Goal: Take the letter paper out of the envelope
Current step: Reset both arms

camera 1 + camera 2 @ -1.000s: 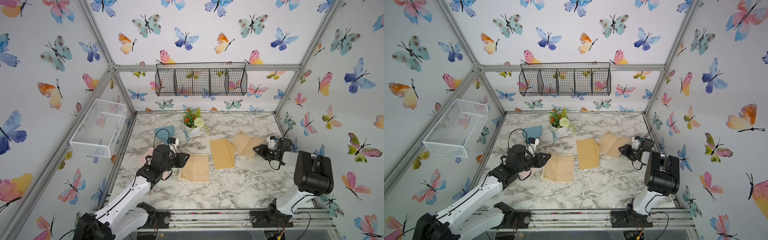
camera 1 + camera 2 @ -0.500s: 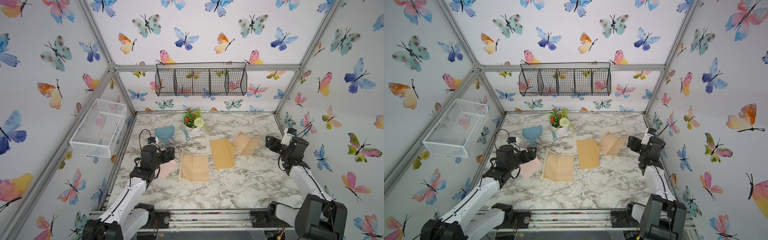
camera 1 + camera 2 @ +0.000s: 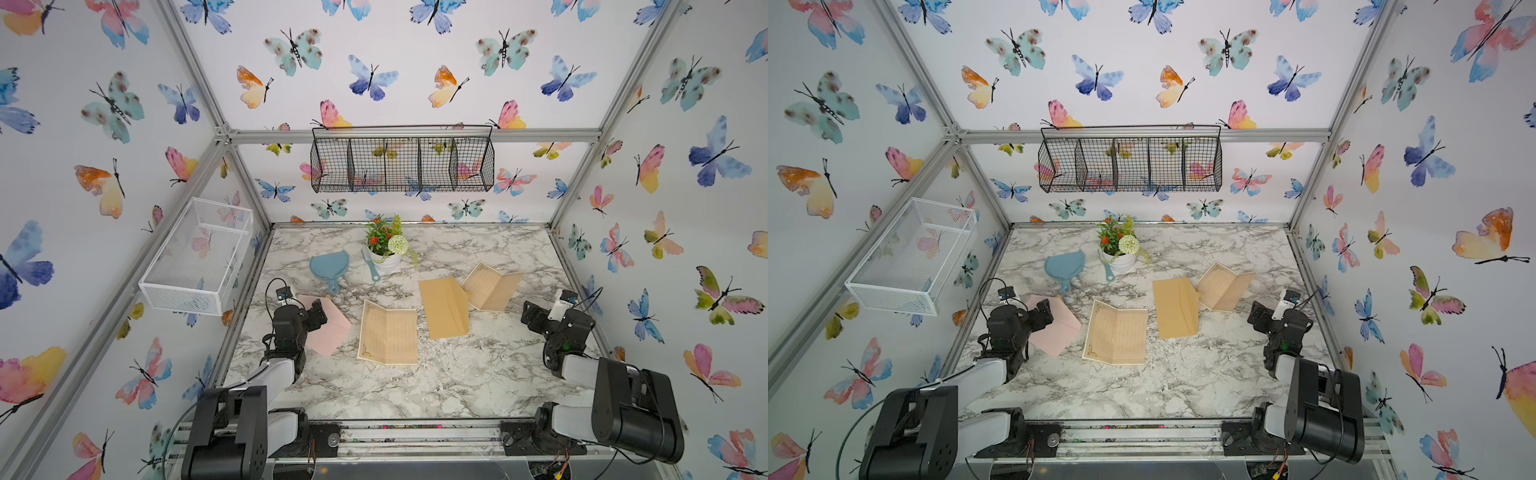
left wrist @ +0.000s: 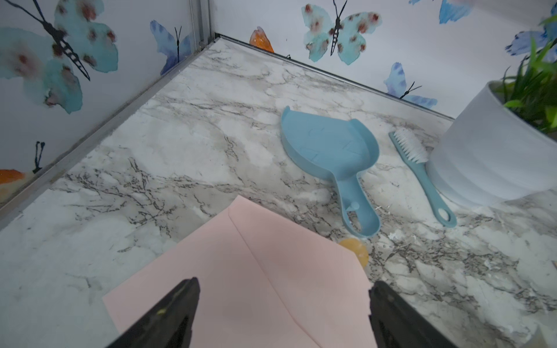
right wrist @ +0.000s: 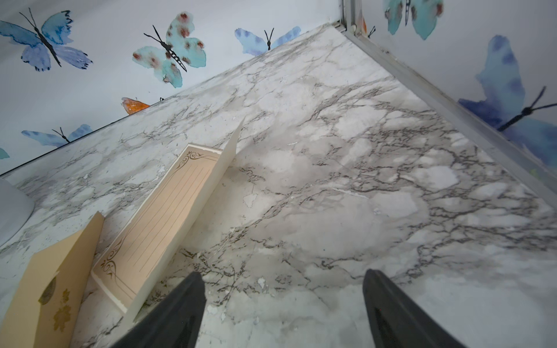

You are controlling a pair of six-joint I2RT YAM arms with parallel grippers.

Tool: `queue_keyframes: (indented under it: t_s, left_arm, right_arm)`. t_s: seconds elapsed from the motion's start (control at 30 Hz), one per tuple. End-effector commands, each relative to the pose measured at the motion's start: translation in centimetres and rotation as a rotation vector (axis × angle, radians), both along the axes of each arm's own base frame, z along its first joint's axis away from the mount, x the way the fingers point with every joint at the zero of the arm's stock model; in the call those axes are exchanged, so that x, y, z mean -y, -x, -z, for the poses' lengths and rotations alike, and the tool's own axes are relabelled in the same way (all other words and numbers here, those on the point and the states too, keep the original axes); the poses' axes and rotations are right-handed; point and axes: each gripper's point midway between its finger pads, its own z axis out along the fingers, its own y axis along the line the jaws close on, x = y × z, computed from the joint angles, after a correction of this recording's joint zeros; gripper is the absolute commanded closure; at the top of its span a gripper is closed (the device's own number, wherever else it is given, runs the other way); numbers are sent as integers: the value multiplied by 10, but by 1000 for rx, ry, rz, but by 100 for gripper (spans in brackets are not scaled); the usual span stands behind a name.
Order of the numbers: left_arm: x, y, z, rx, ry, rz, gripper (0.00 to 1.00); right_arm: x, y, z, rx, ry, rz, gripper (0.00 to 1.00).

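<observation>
On the marble table (image 3: 415, 386) an unfolded lined letter paper (image 3: 388, 332) lies between a pink envelope (image 3: 332, 332) and a tan envelope (image 3: 444, 307). The left gripper (image 3: 318, 314) sits over the pink envelope; the right gripper (image 3: 531, 316) is apart from a second sheet (image 3: 494, 286)

You find no word, label, brand or number to read here. The letter paper (image 5: 156, 229) bears only ruled lines and corner scrolls, and the tan envelope (image 5: 60, 271) only gold leaf prints and a round brown seal.
</observation>
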Motion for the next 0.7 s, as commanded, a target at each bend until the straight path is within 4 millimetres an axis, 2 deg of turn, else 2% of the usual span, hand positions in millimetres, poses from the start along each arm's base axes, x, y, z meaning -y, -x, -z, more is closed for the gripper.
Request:
queue_keyframes:
  t_s: [0.0,0.07,0.13,0.2,0.3,0.37,0.43,0.5,0.57,0.6,0.63,0.67]
  left_arm:
    - [1,-26,-33,109,-59,38,12]
    - [0,-32,-35,118,-92,47,13]
    - [2,-33,-40,144,-128,66,13]
    - [3,-31,-44,176,-144,75,13]
    - [6,-21,-38,244,-156,93,13]
    - [12,-22,-36,255,-166,131,12]
    - [18,-21,-32,236,-173,171,13]
    - [19,-21,-32,237,-176,178,12]
    - [20,-21,-32,235,-177,183,11]
    - [20,-21,-31,234,-178,183,4]
    - [20,-22,-32,236,-179,181,2]
    - [20,-22,-32,234,-179,181,2]
  right_arm:
    - [13,-10,-49,215,108,50,8]
    - [15,-13,-48,202,109,69,3]
    - [7,-19,-47,191,123,30,2]
    - [-12,-23,-49,194,181,-20,2]
    - [-41,-24,-54,206,296,-58,2]
    - [-45,-29,-51,183,325,-51,2]
    - [-38,-38,-44,132,306,-7,2]
    - [-45,-49,-40,115,292,-51,2]
    - [-66,-41,-33,190,290,-164,2]
    - [-70,-33,-41,298,303,-174,2]
    - [-69,-28,-47,342,296,-159,2]
    - [-64,-26,-33,256,289,-139,2]
